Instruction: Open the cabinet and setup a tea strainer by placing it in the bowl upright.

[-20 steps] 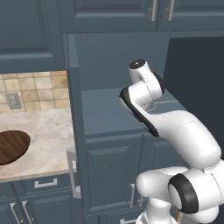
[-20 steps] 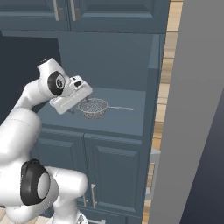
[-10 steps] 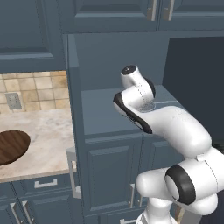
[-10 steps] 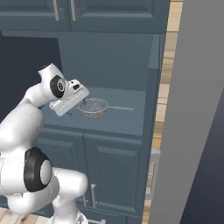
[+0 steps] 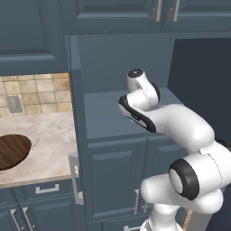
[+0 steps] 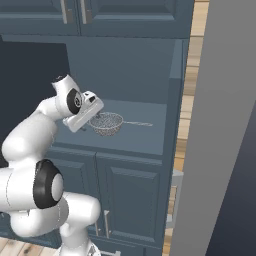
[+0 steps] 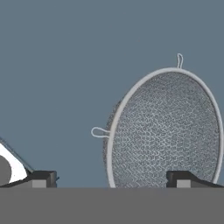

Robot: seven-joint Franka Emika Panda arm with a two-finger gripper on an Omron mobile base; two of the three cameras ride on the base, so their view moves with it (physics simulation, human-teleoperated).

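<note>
Cabinet (image 6: 125, 65) open — tea strainer (image 6: 106, 123) sits upright on its shelf, handle pointing right. Gripper (image 7: 111, 180) spread wide, tips w/ the strainer's rim between them, not pinching. Bowl (image 5: 12, 151) on counter (image 5: 49, 140) — well left.

The cabinet (image 6: 125, 65) is slate blue inside and out, with silver bar handles on the doors above, and the tea strainer (image 6: 106, 123) on its shelf is silver wire mesh with a pale rim, a fine criss-cross weave up close (image 7: 166, 131). The arm (image 5: 180, 131) is glossy white with dark joints, and its gripper (image 7: 111, 178) has dark finger tips. To the left, the bowl (image 5: 12, 151) is dark brown wood with streaky grain, on a counter (image 5: 49, 140) of mottled beige and white stone, below a backsplash (image 5: 40, 92) of tan and cream square tiles.
</note>
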